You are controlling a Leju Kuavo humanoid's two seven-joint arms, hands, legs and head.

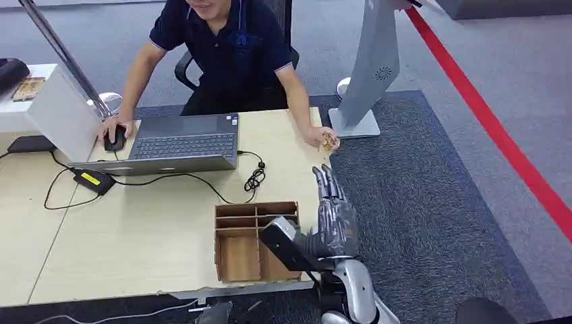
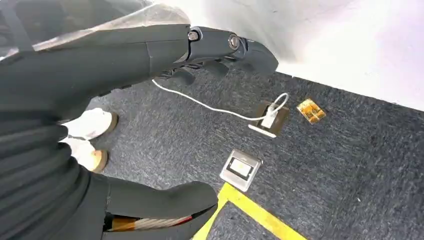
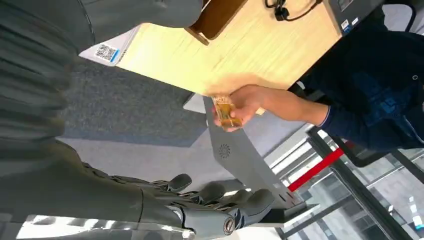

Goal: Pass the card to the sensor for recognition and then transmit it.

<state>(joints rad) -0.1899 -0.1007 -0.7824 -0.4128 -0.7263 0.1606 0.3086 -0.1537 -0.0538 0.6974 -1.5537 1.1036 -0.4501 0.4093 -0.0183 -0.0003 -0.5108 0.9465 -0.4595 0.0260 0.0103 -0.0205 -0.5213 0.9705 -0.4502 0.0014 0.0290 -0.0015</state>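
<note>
On the left of the surface (image 1: pixel 135 236), a person's hand works a mouse (image 1: pixel 115 138); at the right edge, the person's other hand (image 1: pixel 322 138) offers the card (image 1: pixel 330 142), seemingly for collection. The right robot hand (image 1: pixel 334 216) reaches empty, fingers extended.

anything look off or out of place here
Yes: a small orange card-like thing lies loose on the carpet near the floor socket. The person's hand holds a similar card at the desk edge; the right robot hand is open, empty.
</note>
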